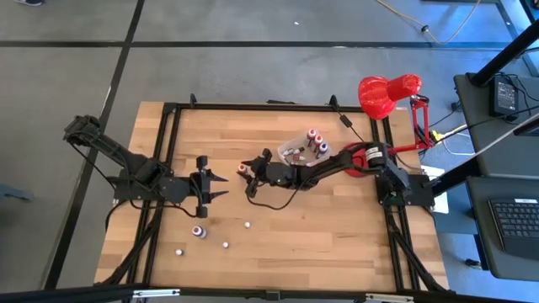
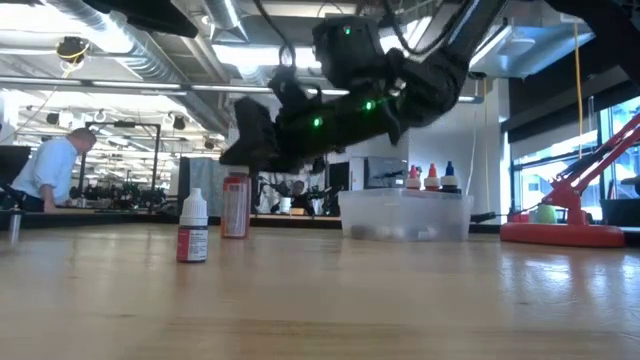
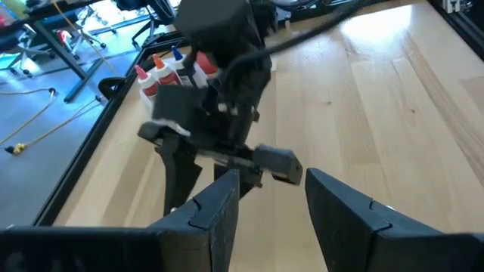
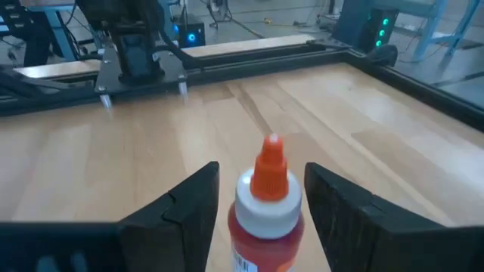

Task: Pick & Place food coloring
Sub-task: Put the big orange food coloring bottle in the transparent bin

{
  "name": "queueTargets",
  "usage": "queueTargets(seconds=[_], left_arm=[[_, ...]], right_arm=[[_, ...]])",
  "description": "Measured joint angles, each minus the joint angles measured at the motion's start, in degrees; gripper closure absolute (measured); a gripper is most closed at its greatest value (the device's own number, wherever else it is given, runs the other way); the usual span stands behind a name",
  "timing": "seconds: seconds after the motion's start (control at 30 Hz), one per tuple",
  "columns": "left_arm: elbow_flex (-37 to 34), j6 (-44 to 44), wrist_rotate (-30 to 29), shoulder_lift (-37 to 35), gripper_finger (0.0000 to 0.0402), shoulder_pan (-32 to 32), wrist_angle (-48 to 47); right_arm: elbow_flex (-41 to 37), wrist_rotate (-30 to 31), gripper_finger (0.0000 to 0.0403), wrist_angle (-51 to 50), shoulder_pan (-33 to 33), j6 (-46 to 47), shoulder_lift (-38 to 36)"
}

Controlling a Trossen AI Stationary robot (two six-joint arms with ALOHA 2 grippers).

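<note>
The right end effector (image 4: 261,204) stands over mid-surface, fingers parted either side of a red bottle (image 4: 263,215) without gripping it; the bottle's base is cut off. The left end effector (image 1: 221,186) waits open, empty, just beside it. Behind, a clear tub (image 1: 296,143) holds several upright bottles (image 1: 317,140). Four more bottles (image 1: 199,231) stand scattered on the near surface (image 1: 320,227), colours hard to make out.

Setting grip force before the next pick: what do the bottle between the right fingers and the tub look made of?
Red bottle: seemingly smooth plastic, white collar, orange tip, standing between the right gripper's open fingers. Tub: clear, slightly frosted plastic, probably thin; the bottles inside show through.
</note>
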Motion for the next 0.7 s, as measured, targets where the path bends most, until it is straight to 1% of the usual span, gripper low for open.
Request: queueTargets(seconds=[0.1, 0.2, 0.27, 0.4, 0.47, 0.57, 0.63, 0.7], left_arm=[[0.0, 0.0, 0.0, 0.0, 0.0250, 0.0, 0.0], [0.0, 0.0, 0.0, 0.0, 0.0249, 0.0, 0.0], [0.0, 0.0, 0.0, 0.0, 0.0250, 0.0, 0.0], [0.0, -0.5, 0.0, 0.0, 0.0253, 0.0, 0.0], [0.0, -1.0, 0.0, 0.0, 0.0252, 0.0, 0.1], [0.0, -1.1, 0.3, 0.0, 0.0249, 0.0, 0.2], [0.0, -1.4, 0.4, 0.0, 0.0249, 0.0, 0.3], [0.0, -2.0, 0.4, 0.0, 0.0250, 0.0, 0.2]], right_arm=[[0.0, -0.3, 0.0205, -4.8, 0.0, 0.1, -2.7], [0.0, -3.5, 0.0205, -10.9, -0.2, 1.2, -5.9], [0.0, -6.0, 0.0205, -15.6, -0.3, 3.5, -8.2], [0.0, -10.0, 0.0205, -21.1, -1.2, 8.2, -12.5], [0.0, -13.7, 0.0205, -22.5, -2.1, 10.9, -14.5], [1.5, -21.1, 0.0205, -26.6, -3.7, 13.5, -17.0], [4.2, -26.2, 0.0205, -32.2, -4.8, 13.6, -18.0], [9.2, -30.4, 0.0205, -40.7, -5.7, 13.6, -18.0]])
